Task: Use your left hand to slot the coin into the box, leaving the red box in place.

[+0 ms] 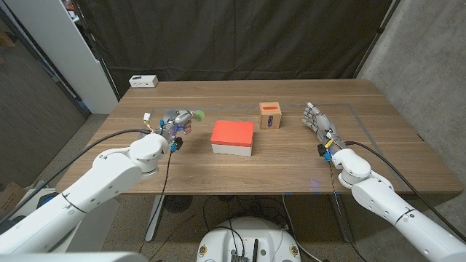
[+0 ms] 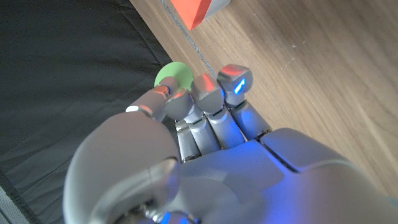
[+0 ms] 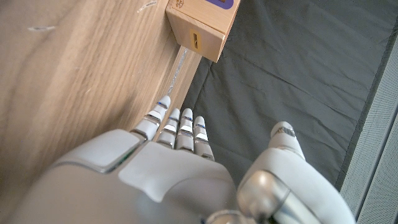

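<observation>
Your left hand (image 1: 177, 122) is raised over the left part of the wooden table (image 1: 291, 167), pinching a green coin (image 1: 198, 114) at its fingertips (image 2: 205, 90). Near the table's middle sits the red box (image 1: 233, 137), red on top with white sides, just beside that hand. The small wooden box (image 1: 270, 114) with a purple slotted front stands toward the far edge. Your right hand (image 1: 317, 120) waits near the right edge, fingers extended and holding nothing.

Small white device (image 1: 143, 81) at table's (image 1: 291, 175) far left corner; dark curtain (image 1: 240, 36) behind.
</observation>
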Motion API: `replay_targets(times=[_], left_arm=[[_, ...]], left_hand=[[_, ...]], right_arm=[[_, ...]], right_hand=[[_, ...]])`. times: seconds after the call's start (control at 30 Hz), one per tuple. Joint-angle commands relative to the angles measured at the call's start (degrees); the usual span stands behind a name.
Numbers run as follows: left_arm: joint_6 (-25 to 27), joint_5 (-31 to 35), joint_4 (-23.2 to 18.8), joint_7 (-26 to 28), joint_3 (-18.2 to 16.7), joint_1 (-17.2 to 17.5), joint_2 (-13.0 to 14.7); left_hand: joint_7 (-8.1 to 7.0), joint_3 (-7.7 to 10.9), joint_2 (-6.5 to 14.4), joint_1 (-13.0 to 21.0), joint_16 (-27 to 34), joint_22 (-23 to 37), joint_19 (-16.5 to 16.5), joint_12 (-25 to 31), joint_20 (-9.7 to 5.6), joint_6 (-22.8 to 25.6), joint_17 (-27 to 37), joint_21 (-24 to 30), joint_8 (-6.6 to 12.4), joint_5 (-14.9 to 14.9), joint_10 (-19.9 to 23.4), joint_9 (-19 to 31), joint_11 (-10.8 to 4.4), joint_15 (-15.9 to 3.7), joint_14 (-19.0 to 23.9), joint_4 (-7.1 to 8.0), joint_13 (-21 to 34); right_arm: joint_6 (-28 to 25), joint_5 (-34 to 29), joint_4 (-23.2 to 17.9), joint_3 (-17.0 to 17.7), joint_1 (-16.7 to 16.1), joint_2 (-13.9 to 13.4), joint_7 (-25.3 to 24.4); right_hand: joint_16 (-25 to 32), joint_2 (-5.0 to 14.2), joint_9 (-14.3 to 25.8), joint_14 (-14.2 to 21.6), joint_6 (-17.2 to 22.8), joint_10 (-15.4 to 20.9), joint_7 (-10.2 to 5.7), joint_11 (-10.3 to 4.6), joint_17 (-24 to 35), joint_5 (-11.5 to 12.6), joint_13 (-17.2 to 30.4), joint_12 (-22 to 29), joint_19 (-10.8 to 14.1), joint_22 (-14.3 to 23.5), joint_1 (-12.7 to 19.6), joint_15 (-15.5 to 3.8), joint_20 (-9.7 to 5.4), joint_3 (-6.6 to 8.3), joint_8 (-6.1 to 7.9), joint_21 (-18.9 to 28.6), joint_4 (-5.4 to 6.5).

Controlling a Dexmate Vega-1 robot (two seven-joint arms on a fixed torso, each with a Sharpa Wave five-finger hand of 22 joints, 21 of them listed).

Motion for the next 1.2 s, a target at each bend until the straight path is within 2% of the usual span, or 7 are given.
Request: replay_targets(times=[0.03, 0.3, 0.57, 0.8, 1.07, 1.13, 1.2], left_arm=[[2.44, 3.04, -0.61, -1.98, 1.07, -3.81, 0.39], [2.60, 5.96, -1.04, -1.77, 2.35, -5.55, -0.46], [-8.97, 11.58, 3.88, -6.30, 3.26, -6.66, -1.46], [-17.12, 16.98, 9.34, -11.51, 5.57, -10.03, -2.48], [-19.59, 18.49, 11.76, -19.44, 6.01, -14.02, -0.85], [-17.58, 18.64, 11.29, -20.32, 6.15, -15.05, -0.46], [-12.95, 19.54, 9.28, -18.63, 6.38, -15.70, -0.49]], left_hand=[[4.51, -0.23, -0.11, 0.73, -0.19, 0.19, 0.02, 0.36, -4.34, 5.18, 0.22, 0.43, -0.10, 0.43, 0.57, 0.18, -0.15, -0.01, 0.43, 0.04, 0.30], [4.47, -0.32, -0.18, 0.93, -0.24, 0.45, 0.12, 0.52, -4.35, 5.19, 0.21, 0.53, -0.26, 0.41, 0.56, 0.27, -0.15, 0.00, 0.39, 0.01, 0.49], [4.40, -0.55, -0.28, 1.34, 0.00, 1.72, 0.19, 0.79, -4.33, 5.91, 0.41, 0.81, -0.39, 0.37, 0.88, 0.41, -0.16, 0.02, 0.93, 0.15, 0.55], [4.48, -0.68, -0.19, 1.30, 0.23, 3.10, 0.19, 1.04, -4.31, 5.94, 1.17, 1.05, -0.68, 0.27, 0.58, 0.42, 0.25, 0.08, 0.99, 0.29, 0.88], [4.74, -1.05, 0.02, 1.45, 0.23, 4.30, 0.05, 0.94, -4.33, 5.86, 1.93, 0.87, -0.83, 0.05, 0.52, 0.73, 0.70, 0.07, 0.64, 0.21, 0.46], [4.78, -1.06, 0.02, 1.53, 0.17, 4.34, -0.03, 0.98, -4.34, 5.93, 1.89, 0.82, -0.81, 0.05, 0.52, 0.75, 0.82, 0.06, 0.60, 0.15, 0.48], [4.81, -1.30, 0.08, 1.82, 0.26, 3.99, -0.20, 0.79, -4.34, 5.93, 2.07, 0.42, -0.95, 0.00, 0.64, 0.70, 0.72, 0.06, 0.72, 0.12, 0.02]], right_arm=[[1.99, 0.07, 0.64, 0.21, -0.47, 0.54, 0.84], [4.55, 0.79, 0.63, 1.25, -1.58, 0.40, 2.01], [6.22, 1.29, 0.02, 2.09, -2.51, -0.15, 3.36], [8.98, 3.62, 1.88, 2.49, -2.34, 0.54, 6.92], [8.57, 2.80, 2.11, 2.00, -1.29, 1.20, 6.15], [8.28, 2.45, 2.17, 1.80, -0.99, 1.37, 5.77], [7.99, 1.83, 2.28, 1.56, -0.69, 1.34, 5.43]], right_hand=[[0.24, -0.02, 0.29, 0.18, 0.40, 0.40, 0.10, 0.24, 0.07, -0.17, 0.22, -0.11, 0.40, 0.15, -0.01, 0.08, 0.19, -0.05, -0.22, -0.04, -0.27], [0.25, 0.01, 0.29, 0.23, 0.42, 0.43, 0.12, 0.23, 0.05, -0.16, 0.22, -0.12, 0.39, 0.15, -0.01, 0.03, 0.19, -0.04, -0.23, -0.06, -0.28], [0.20, 0.06, 0.29, 0.14, 0.56, 0.40, 0.25, 0.24, 0.03, -0.16, 0.23, -0.14, 0.29, 0.15, 0.01, -0.12, 0.06, -0.02, -0.19, -0.12, -0.29], [0.17, 0.17, 0.28, 0.07, 0.64, 0.42, 0.25, 0.20, 0.01, -0.14, 0.23, -0.15, 0.26, 0.15, 0.04, -0.19, -0.06, 0.03, -0.17, -0.14, -0.29], [0.18, 0.24, 0.28, 0.14, 0.62, 0.44, 0.32, 0.24, -0.01, -0.14, 0.23, -0.17, 0.32, 0.15, 0.05, -0.12, -0.07, 0.06, -0.20, -0.13, -0.30], [0.17, 0.25, 0.28, 0.11, 0.65, 0.44, 0.34, 0.31, -0.01, -0.13, 0.23, -0.17, 0.34, 0.15, 0.06, -0.23, -0.09, 0.06, -0.19, -0.12, -0.30], [0.17, 0.26, 0.28, 0.12, 0.63, 0.45, 0.35, 0.30, -0.02, -0.13, 0.23, -0.17, 0.35, 0.15, 0.06, -0.13, -0.09, 0.06, -0.21, -0.12, -0.30]])
